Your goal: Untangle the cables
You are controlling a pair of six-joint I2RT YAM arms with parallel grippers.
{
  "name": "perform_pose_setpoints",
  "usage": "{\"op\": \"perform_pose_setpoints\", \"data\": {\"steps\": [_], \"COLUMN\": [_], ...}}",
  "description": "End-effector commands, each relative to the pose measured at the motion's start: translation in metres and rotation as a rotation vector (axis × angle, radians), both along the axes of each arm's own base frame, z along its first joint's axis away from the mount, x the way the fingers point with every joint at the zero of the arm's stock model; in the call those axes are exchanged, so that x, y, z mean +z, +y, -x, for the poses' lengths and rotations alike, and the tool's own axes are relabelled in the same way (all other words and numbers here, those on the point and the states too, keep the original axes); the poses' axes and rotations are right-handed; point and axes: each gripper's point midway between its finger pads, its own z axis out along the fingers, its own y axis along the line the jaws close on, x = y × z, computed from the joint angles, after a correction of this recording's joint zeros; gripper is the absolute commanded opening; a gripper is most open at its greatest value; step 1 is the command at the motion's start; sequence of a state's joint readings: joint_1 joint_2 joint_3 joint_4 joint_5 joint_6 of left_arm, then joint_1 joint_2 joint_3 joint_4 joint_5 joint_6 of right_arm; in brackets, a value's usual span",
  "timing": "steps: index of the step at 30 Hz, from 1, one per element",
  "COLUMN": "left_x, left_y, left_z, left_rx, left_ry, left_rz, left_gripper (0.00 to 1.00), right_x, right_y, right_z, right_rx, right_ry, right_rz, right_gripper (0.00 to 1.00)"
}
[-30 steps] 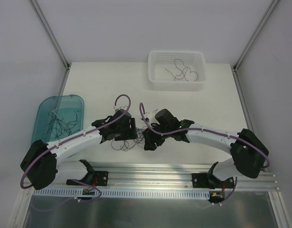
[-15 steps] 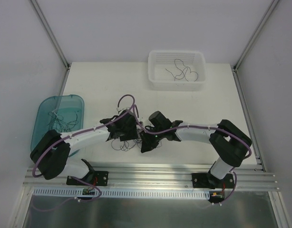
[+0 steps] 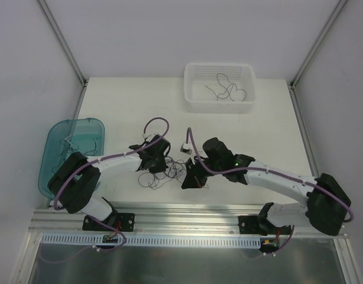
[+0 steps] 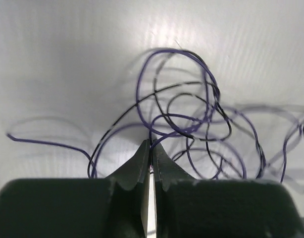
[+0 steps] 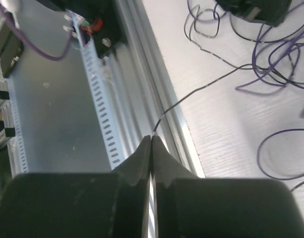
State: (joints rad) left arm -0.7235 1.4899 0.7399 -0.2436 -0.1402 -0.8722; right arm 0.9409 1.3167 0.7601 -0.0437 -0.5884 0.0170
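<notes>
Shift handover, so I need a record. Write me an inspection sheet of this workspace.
Surface: white table.
Job's things: wires, thin purple and black loops tangled on the table between the hands.
Clutter: white basket and teal tray, each holding a few wires.
Hands: left hand shut on a purple wire; right hand shut on a black wire.
Cables: lilac hoses along both arms.
Surroundings: white walls; metal rail at the near edge.
</notes>
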Motion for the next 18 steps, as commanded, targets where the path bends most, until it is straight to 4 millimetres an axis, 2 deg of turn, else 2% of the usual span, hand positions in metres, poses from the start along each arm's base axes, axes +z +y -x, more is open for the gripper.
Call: {"op": "perform_pose_setpoints", "data": {"steps": [1, 2, 4, 5, 7, 9, 10, 12, 13, 14, 18], "left_x": [0.0, -0.001, -0.007, -0.008, -0.011, -0.014, -0.016, -0.018, -0.019, -0.02, -0.017], "left_y": [0.021, 0.024, 0.036, 0.038, 0.046, 0.05, 0.055, 0.059, 0.061, 0.064, 0.064], "left_z": [-0.024, -0.026, -0.031, -0.033, -0.037, -0.038, -0.04, -0.04, -0.041, -0.041, -0.041], "left_rx": [0.107, 0.117, 0.151, 0.157, 0.171, 0.179, 0.192, 0.2, 0.206, 0.215, 0.2], "left_ry": [-0.023, -0.016, 0.004, 0.009, 0.021, 0.031, 0.036, 0.042, 0.042, 0.048, 0.041], "left_rz": [-0.028, -0.025, -0.033, -0.033, -0.041, -0.048, -0.05, -0.058, -0.059, -0.062, -0.059], "left_gripper": [0.0, 0.0, 0.0, 0.0, 0.0, 0.0, 0.0, 0.0, 0.0, 0.0, 0.0], "right_x": [0.051, 0.056, 0.091, 0.094, 0.14, 0.157, 0.185, 0.203, 0.225, 0.229, 0.252], "right_y": [-0.023, -0.034, -0.052, -0.067, -0.086, -0.109, -0.119, -0.143, -0.154, -0.165, -0.185], "right_z": [0.012, 0.013, 0.017, 0.021, 0.023, 0.022, 0.022, 0.023, 0.026, 0.026, 0.028], "right_rx": [0.026, 0.002, -0.02, -0.026, -0.068, -0.12, -0.151, -0.213, -0.242, -0.276, -0.338], "right_ry": [-0.128, -0.146, -0.237, -0.251, -0.355, -0.422, -0.48, -0.55, -0.593, -0.615, -0.665], "right_rz": [-0.088, -0.057, -0.11, -0.081, -0.145, -0.121, -0.163, -0.162, -0.195, -0.186, -0.214], "right_gripper": [0.01, 0.01, 0.01, 0.01, 0.01, 0.01, 0.01, 0.01, 0.01, 0.01, 0.01]}}
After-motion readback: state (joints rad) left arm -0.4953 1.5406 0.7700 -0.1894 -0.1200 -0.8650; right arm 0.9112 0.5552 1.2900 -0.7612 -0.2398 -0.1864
